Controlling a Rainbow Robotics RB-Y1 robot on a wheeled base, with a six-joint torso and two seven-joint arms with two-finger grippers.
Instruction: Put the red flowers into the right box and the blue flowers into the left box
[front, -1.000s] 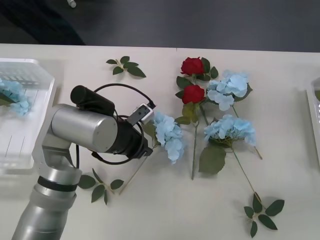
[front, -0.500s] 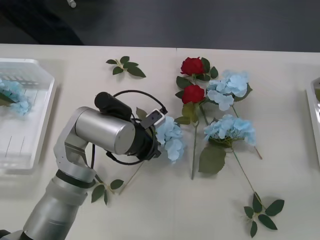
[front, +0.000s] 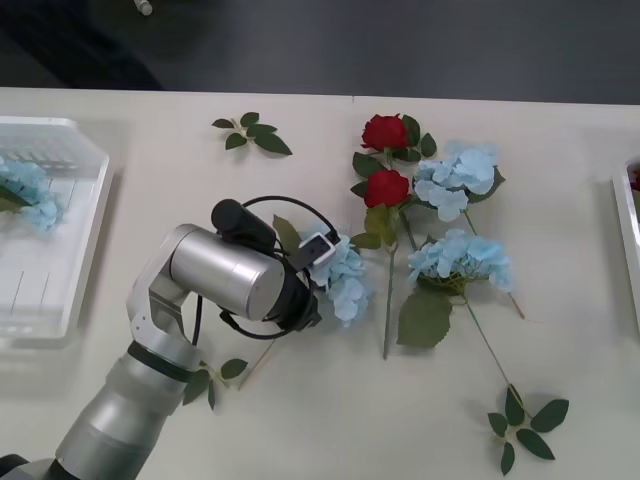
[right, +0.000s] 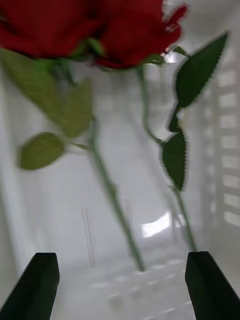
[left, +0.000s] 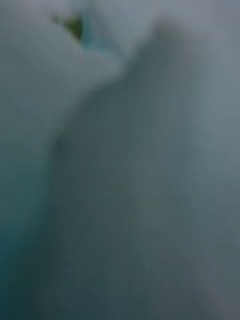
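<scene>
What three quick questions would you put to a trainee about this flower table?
1. How many red flowers lie on the table outside the boxes?
2. True or false: the left box holds a red flower.
3. The left arm reaches over which? A a blue flower; B the right box; C a red flower.

Key: 1 two; 2 false; 3 A.
</scene>
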